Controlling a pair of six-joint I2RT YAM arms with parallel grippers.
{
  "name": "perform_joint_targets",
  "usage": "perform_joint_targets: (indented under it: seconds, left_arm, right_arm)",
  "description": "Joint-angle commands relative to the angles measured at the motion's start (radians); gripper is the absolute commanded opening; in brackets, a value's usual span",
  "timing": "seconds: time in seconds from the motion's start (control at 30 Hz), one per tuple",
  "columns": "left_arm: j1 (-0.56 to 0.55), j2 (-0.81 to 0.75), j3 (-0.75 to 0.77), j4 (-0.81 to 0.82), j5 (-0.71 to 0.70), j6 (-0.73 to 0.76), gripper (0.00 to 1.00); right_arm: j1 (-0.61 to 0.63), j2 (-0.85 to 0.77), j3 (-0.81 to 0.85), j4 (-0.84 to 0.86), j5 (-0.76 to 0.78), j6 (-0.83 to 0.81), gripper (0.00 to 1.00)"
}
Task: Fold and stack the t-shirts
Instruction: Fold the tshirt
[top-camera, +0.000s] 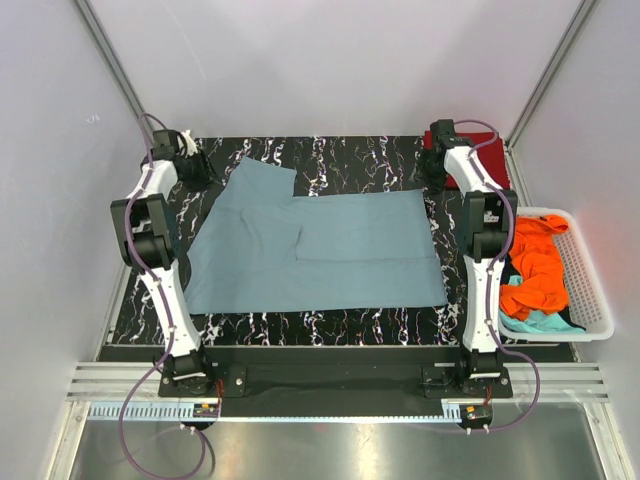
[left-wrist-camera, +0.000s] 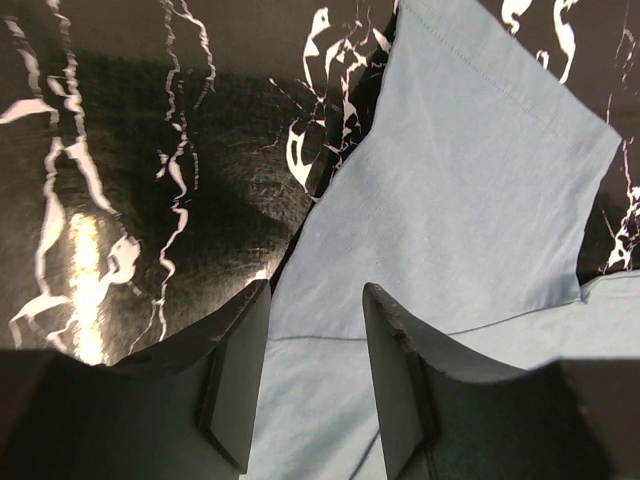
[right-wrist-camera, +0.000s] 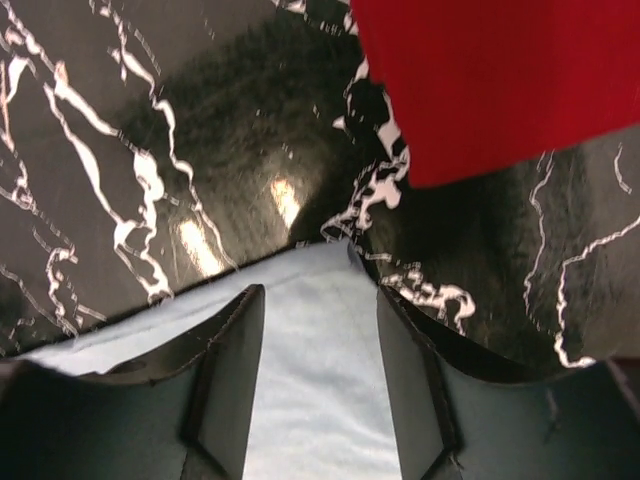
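A: We have both grippers at the far edge of the grey-blue t-shirt (top-camera: 320, 250). The left gripper (left-wrist-camera: 315, 290) is released, its jaws apart with the sleeve seam lying between them. The right gripper (right-wrist-camera: 320, 292) gapes the same way over the shirt's far corner.

B: What worries us?

A: Only the tip of that corner lies between the right jaws. If we close shallow, the cloth may slip out mid-fold. If only one side catches, we'd drag the shirt askew. The dark red t-shirt (right-wrist-camera: 500, 80) lies just beyond the right jaws, so overreaching could snag it.

B: Our count?

A: Five shirts: one grey-blue, one dark red, one orange t-shirt (top-camera: 535, 265), one teal t-shirt (top-camera: 540, 322) and one black t-shirt. The last three are in one basket (top-camera: 590, 290) outboard of the right arm. Two grippers.
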Motion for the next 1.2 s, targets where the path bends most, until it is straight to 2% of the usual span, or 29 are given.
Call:
perform_joint_targets:
  seconds: [0.0, 0.47, 0.77, 0.87, 0.93, 1.03, 1.17]
  left_arm:
    - [0.001, 0.036, 0.058, 0.026, 0.065, 0.038, 0.47]
    - [-0.019, 0.107, 0.049, -0.004, 0.048, -0.005, 0.49]
    - [-0.027, 0.115, 0.034, -0.004, 0.081, 0.000, 0.44]
    - [-0.027, 0.119, 0.037, -0.004, 0.082, 0.004, 0.36]
    - [-0.029, 0.123, 0.040, -0.004, 0.084, 0.004, 0.23]
    - [-0.027, 0.124, 0.046, -0.004, 0.084, -0.003, 0.11]
    - [-0.027, 0.118, 0.055, -0.004, 0.105, -0.017, 0.00]
  right_arm:
    - [0.002, 0.015, 0.089, -0.010, 0.050, 0.021, 0.55]
    - [0.022, 0.076, 0.197, -0.094, 0.115, 0.060, 0.57]
    - [0.047, 0.125, 0.266, -0.143, 0.130, 0.075, 0.57]
    - [0.048, 0.130, 0.270, -0.149, 0.132, 0.081, 0.57]
    - [0.048, 0.133, 0.272, -0.155, 0.139, 0.089, 0.56]
    - [0.048, 0.133, 0.272, -0.166, 0.158, 0.102, 0.56]
    - [0.048, 0.144, 0.281, -0.183, 0.170, 0.132, 0.54]
